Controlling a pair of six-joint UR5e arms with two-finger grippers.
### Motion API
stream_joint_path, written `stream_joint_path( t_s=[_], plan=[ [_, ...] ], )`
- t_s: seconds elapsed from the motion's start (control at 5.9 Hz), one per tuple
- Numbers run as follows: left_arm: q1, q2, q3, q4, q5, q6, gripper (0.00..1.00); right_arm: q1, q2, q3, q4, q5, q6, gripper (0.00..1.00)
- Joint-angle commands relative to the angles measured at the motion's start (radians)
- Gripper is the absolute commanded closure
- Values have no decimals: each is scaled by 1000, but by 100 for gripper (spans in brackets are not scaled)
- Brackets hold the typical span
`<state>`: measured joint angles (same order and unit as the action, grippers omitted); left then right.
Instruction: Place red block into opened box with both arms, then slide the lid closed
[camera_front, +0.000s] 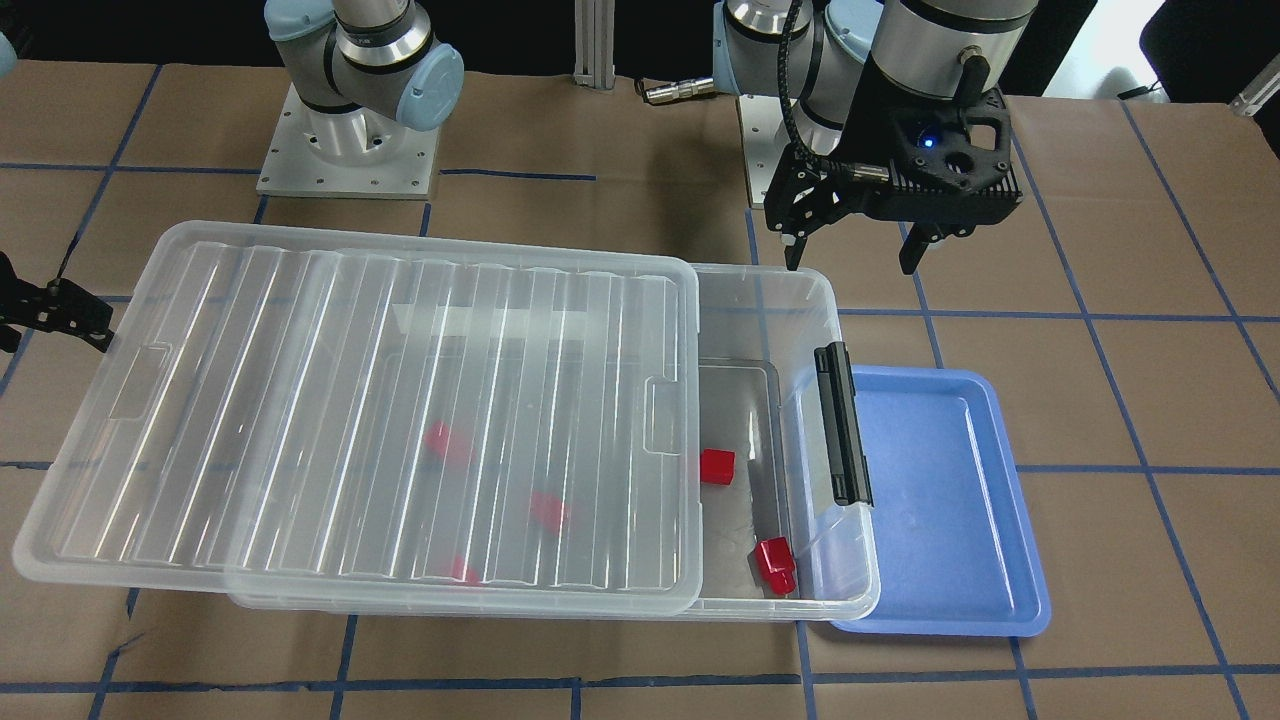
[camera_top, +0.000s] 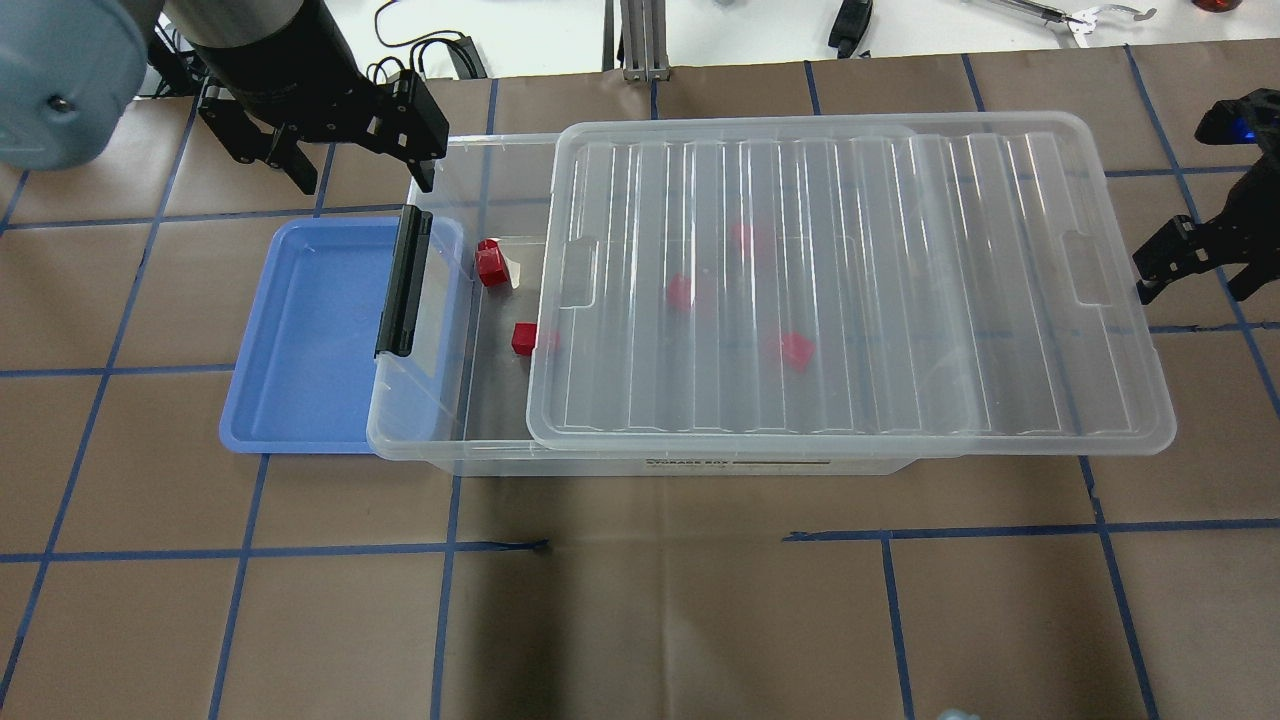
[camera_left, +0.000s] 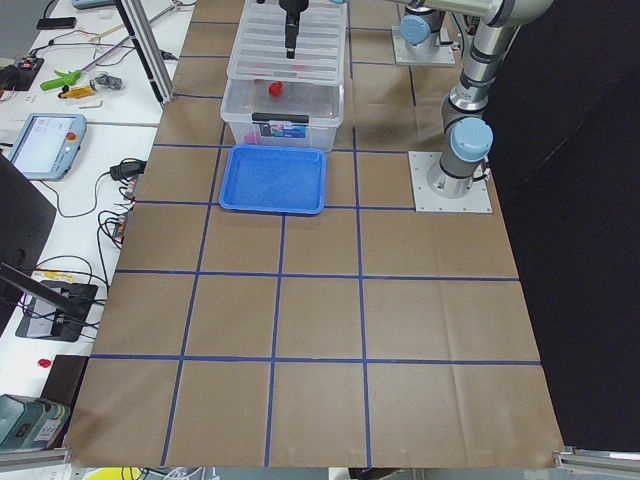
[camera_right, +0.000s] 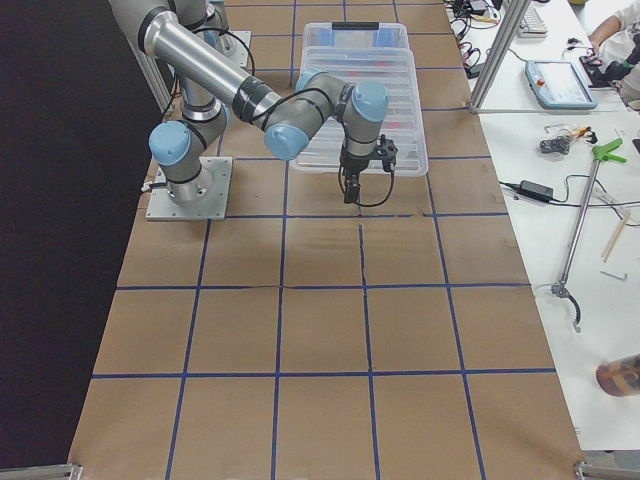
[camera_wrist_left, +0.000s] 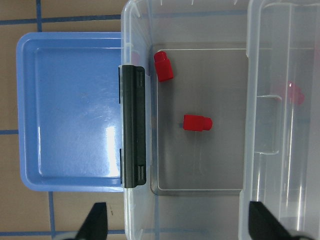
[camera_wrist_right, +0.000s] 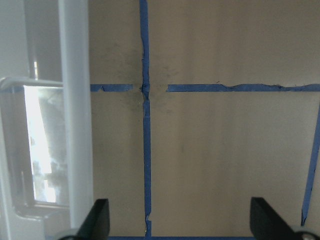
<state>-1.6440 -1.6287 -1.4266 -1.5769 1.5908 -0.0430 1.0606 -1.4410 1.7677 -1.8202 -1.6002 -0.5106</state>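
Red blocks (camera_wrist_left: 197, 122) already lie in the uncovered end of the box (camera_top: 420, 445), so I have both hands empty and spread. The left gripper (camera_top: 365, 172) hovers above the latch (camera_top: 400, 285) end. The right gripper (camera_top: 1195, 275) sits just beside the overhanging far edge of the lid (camera_top: 950, 300), placed, I judge, to push it closed.

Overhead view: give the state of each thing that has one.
Box, open at the latch end.
Lid, covers most of the box, not closed.
Blocks, five inside the box, three under the lid.
Left tool, open, holding nothing.
Right tool, open, holding nothing.
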Motion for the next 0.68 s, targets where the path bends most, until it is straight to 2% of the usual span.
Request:
stream_joint_path(
  t_s=[0.0,0.51],
  plan=[
    [0,1,0,0,0,0,2,41,-4,1,2,0,35,0],
    [0,1,0,-2,1,-1,2,70,-4,12,12,29,73,0]
  ],
)
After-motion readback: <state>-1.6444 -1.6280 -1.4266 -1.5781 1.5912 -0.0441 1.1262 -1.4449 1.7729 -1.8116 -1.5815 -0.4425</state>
